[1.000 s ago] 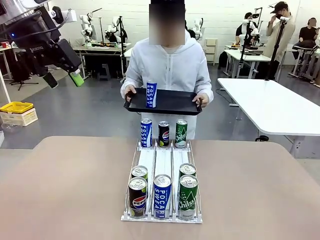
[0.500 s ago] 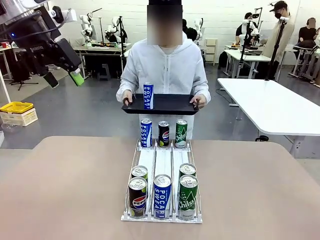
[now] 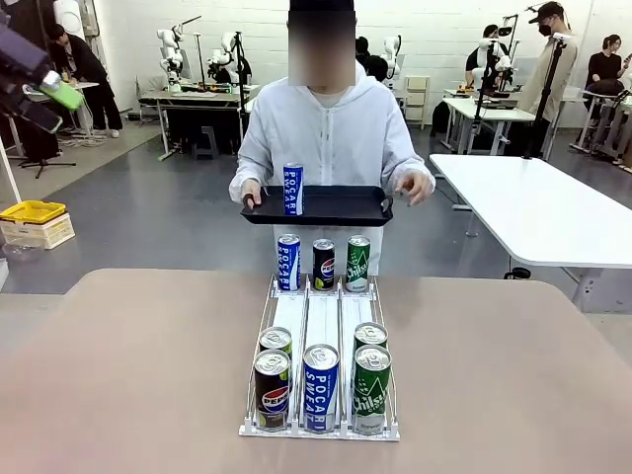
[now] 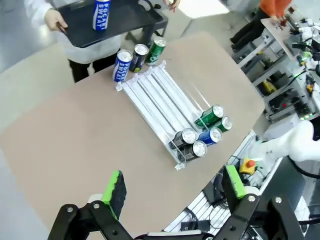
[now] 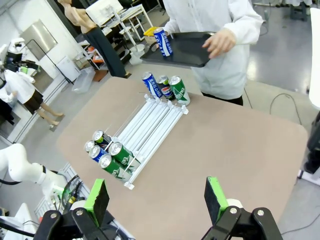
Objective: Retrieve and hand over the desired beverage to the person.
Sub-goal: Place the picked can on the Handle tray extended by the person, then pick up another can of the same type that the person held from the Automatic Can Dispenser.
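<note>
Both pairs of jaws gape wide, gripping nothing: left gripper (image 4: 175,187) and right gripper (image 5: 156,199) hover high over the matte tan table (image 3: 118,375). A slim blue Pocari Sweat can (image 3: 293,190) stands upright on the flat black tray (image 3: 341,207) that the person (image 3: 326,138) holds beyond the white wire rack (image 3: 321,316) of drink cans (image 3: 321,375).

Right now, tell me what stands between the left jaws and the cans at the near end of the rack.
Nothing visible does. The left jaws hang open high up, with only air between them and the near cans. On the way to the tray, though, three far cans stand upright.
</note>
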`<action>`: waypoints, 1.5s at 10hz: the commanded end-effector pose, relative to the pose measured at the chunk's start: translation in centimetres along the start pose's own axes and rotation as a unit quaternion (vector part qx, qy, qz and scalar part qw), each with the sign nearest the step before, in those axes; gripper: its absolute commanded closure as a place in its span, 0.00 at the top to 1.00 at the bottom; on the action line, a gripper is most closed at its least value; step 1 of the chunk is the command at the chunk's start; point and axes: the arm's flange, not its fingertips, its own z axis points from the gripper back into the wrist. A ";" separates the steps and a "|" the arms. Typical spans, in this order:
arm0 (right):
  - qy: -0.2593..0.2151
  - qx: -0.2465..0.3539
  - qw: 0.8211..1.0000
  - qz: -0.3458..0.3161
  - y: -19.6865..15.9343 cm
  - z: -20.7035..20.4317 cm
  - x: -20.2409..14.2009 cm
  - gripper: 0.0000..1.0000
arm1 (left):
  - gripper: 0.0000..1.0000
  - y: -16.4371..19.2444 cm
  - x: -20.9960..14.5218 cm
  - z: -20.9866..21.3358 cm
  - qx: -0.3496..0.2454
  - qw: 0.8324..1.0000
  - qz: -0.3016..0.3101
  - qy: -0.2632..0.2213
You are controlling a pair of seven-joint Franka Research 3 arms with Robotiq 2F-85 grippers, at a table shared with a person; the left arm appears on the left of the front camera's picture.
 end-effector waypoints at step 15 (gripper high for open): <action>-0.013 0.013 1.000 0.006 -0.1 -0.1 0.4 1.00 | 1.00 4.6 -4.5 2.1 -0.036 0.999 0.001 -0.014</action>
